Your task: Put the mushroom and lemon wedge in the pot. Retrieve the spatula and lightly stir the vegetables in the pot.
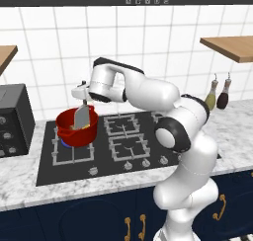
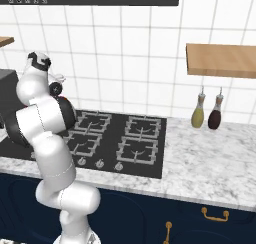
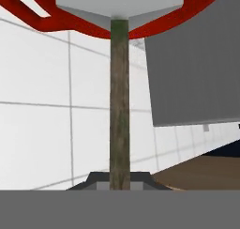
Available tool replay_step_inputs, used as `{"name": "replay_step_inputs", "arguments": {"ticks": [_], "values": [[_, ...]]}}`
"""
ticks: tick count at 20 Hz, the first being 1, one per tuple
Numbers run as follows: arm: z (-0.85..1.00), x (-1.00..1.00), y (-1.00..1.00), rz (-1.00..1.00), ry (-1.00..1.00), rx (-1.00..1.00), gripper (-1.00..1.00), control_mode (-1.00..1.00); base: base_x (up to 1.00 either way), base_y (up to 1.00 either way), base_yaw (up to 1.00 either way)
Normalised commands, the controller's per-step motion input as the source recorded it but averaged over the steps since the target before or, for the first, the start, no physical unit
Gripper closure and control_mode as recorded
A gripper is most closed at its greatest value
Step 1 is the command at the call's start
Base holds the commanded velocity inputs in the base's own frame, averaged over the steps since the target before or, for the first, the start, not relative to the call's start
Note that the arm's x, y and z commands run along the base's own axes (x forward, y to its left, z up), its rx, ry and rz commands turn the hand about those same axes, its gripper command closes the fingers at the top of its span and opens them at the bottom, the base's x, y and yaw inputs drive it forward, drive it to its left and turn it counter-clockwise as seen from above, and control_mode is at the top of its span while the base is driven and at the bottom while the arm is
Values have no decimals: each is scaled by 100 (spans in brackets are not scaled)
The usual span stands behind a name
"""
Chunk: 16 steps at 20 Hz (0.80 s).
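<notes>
The gripper (image 1: 85, 100) is clamped on the thin handle of the spatula (image 1: 82, 116), whose grey blade hangs straight below it inside the red pot (image 1: 76, 128).

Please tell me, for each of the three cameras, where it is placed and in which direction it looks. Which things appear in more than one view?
Left base view: behind the arm's left, looking down at the hob; arm and gripper hold the spatula in the pot.
Right base view: behind the arm's right, facing hob and counter; arm at left.
Hand view: along the spatula handle toward the pot rim.
Shared: both base views show the hob and two bottles.
</notes>
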Motion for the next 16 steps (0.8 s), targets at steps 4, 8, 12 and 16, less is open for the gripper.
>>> {"name": "replay_step_inputs", "arguments": {"ticks": [4,8,12,16], "values": [[-23,9,8,3,-5,0,100,-100,0,0,0],[-29,17,15,4,-1,0,100,-100,0,0,0],[-23,18,12,6,-2,2,100,-100,0,0,0],[-2,19,11,7,0,1,100,-100,0,0,0]]}}
